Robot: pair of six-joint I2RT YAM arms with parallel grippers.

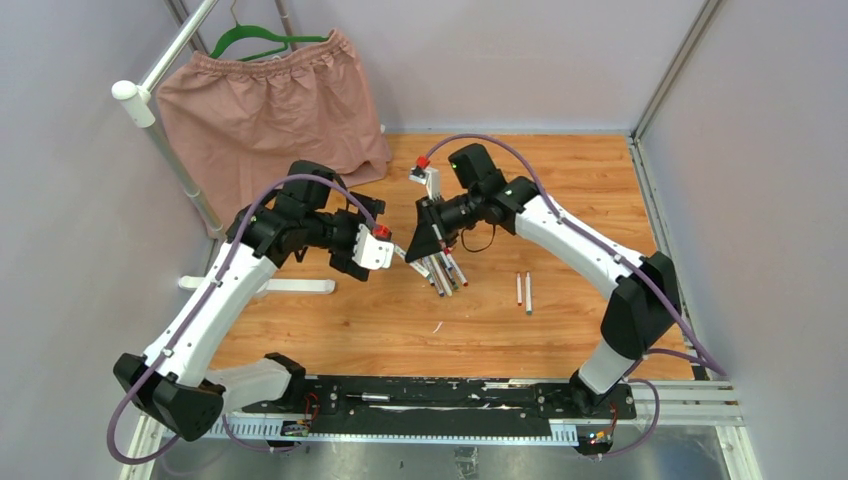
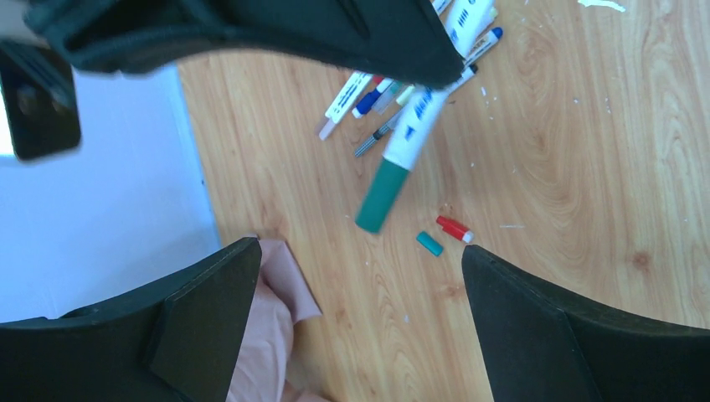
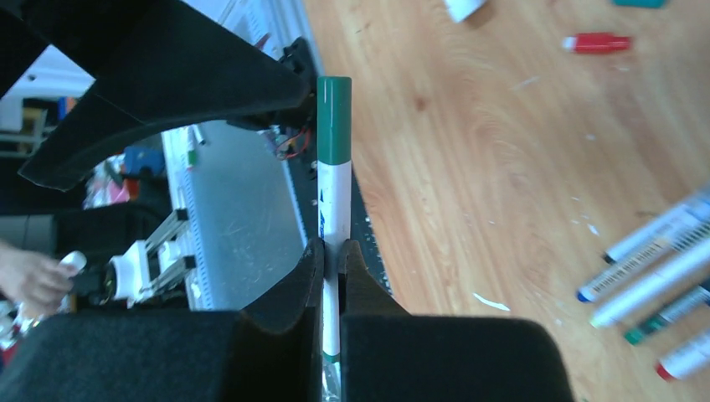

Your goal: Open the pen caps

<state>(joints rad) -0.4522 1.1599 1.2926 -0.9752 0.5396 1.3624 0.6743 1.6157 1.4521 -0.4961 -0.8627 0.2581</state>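
My right gripper (image 3: 334, 244) is shut on the white barrel of a pen with a green cap (image 3: 334, 117). It holds the pen above the table (image 1: 560, 200), cap end toward my left gripper (image 2: 358, 249). The left gripper is open and empty. In the left wrist view the green cap (image 2: 383, 191) hangs just beyond the left fingertips, not touching them. A pile of several pens (image 1: 445, 270) lies under the grippers and also shows in the left wrist view (image 2: 377, 88). A loose teal cap (image 2: 429, 244) and a loose red cap (image 2: 454, 229) lie on the wood. In the top view my left gripper (image 1: 385, 255) faces my right gripper (image 1: 420, 250).
Two separate pens (image 1: 524, 291) lie right of the pile. Pink shorts on a green hanger (image 1: 265, 105) hang at the back left, and their hem (image 2: 268, 335) lies by the left finger. A long white bar (image 1: 270, 285) lies at the left.
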